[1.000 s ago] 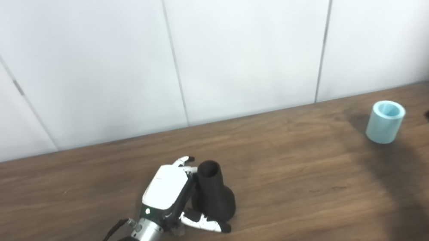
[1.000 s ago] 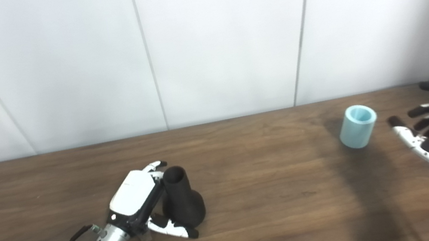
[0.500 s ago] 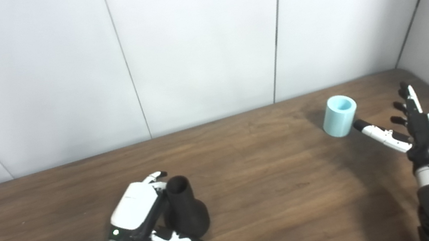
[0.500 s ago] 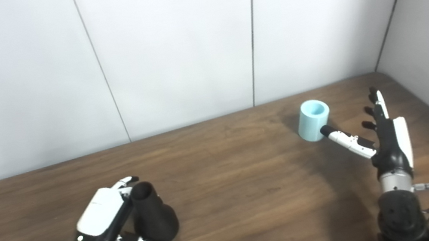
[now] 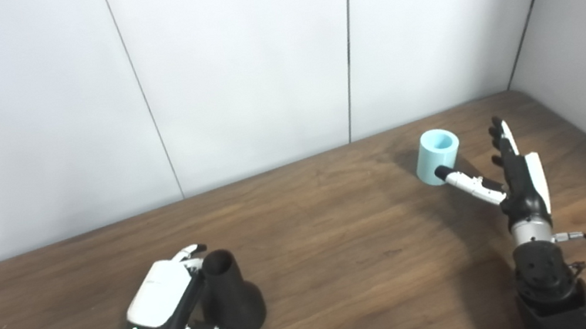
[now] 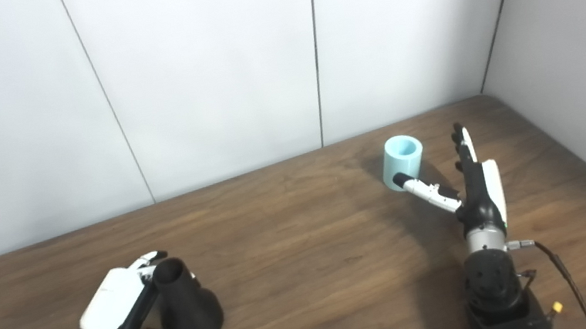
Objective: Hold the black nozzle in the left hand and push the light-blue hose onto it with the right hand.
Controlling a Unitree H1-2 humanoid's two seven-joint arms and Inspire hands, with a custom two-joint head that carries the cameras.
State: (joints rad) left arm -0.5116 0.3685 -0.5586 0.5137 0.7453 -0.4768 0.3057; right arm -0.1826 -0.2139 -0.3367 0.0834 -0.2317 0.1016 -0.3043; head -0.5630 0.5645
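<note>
So there's one black nozzle (image 5: pixel 231 301) and one light-blue hose (image 5: pixel 437 157) piece on the brown worktop (image 5: pixel 343 251), plus two hands. The nozzle stands upright near the front left, wide base down, narrow open end up. The left hand (image 5: pixel 174 306) is wrapped around it, fingers (image 5: pixel 192 251) curled behind the neck and thumb across the base in front, so it's clamped on the nozzle. The hose is a short stubby tube standing on end way over at the back right, well apart from the nozzle. The right hand (image 6: pixel 472 185) is just beside it, fingers spread and pointing up, holding nothing, with the thumb tip right at the hose's lower side; can't tell if it's actually touching.
</note>
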